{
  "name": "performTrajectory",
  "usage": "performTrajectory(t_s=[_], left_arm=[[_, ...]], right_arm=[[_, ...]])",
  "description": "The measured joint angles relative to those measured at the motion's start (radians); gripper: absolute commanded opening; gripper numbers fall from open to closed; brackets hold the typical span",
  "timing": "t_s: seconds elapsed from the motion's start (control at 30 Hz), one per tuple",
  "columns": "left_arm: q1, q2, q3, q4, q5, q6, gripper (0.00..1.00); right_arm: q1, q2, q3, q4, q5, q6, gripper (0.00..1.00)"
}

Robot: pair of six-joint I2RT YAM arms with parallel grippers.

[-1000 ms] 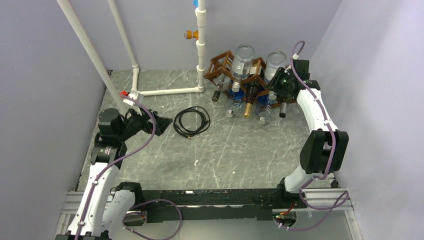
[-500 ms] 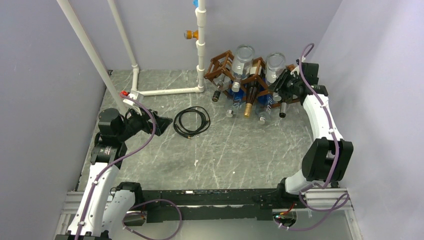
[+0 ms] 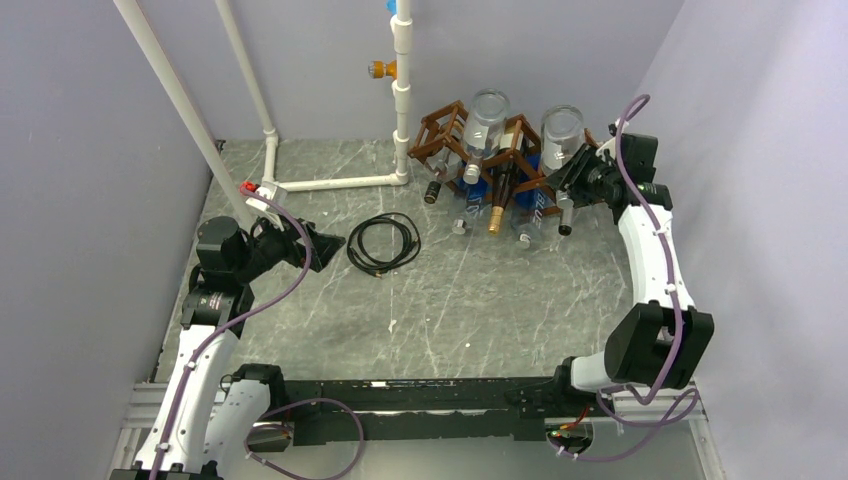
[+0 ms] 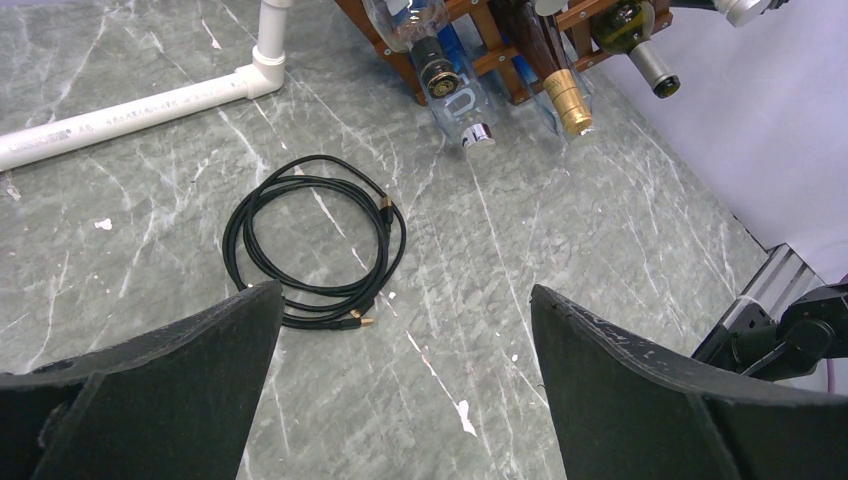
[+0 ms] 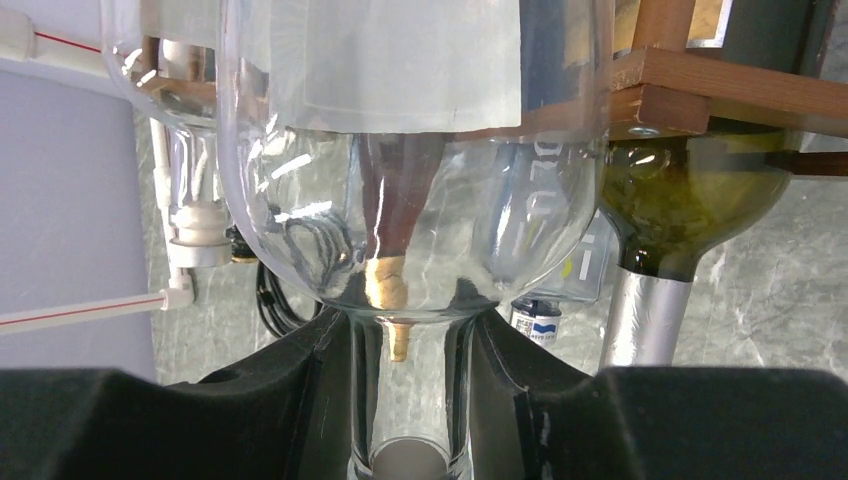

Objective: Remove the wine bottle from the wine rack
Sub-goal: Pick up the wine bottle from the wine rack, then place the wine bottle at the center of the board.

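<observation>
The brown wooden wine rack [image 3: 452,132] stands at the back of the table, right of the white upright pipe, with several bottles in its cells. At the rack's right end, my right gripper [image 3: 583,173] is shut on the neck of a clear wine bottle [image 3: 561,130]. In the right wrist view the clear wine bottle [image 5: 400,200] fills the frame. Its neck is clamped between my black fingers [image 5: 300,390], with a rack slat [image 5: 720,95] just beyond. My left gripper [image 3: 335,242] hovers far off at the left, open and empty [image 4: 405,295].
A coiled black cable [image 3: 383,243] lies on the marble top between the arms. White pipes [image 3: 330,183] run along the back left. A green bottle with a silver cap [image 5: 680,215] and a gold-capped bottle [image 3: 497,205] sit in the rack beside the held one. The right wall is close.
My right arm has risen a little and moved slightly to the right, and the clear bottle in its grip has shifted right with it. The left arm has not moved.
</observation>
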Motion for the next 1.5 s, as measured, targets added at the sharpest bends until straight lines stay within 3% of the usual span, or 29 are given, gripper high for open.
performTrajectory(t_s=[0.6, 0.97, 1.27, 1.5], left_arm=[[0.0, 0.0, 0.0, 0.024, 0.063, -0.007, 0.99], [-0.023, -0.003, -0.048, 0.151, 0.198, -0.054, 0.99], [-0.165, -0.003, -0.072, 0.227, 0.231, -0.034, 0.99], [-0.341, -0.004, -0.081, 0.209, 0.152, 0.08, 0.99]], right_arm=[[-0.008, -0.15, -0.009, -0.039, -0.166, -0.07, 0.0], [0.036, -0.225, -0.017, -0.175, -0.325, -0.264, 0.0], [0.183, -0.269, -0.052, -0.355, -0.384, -0.524, 0.0], [0.372, -0.253, -0.059, -0.52, -0.291, -0.769, 0.0]])
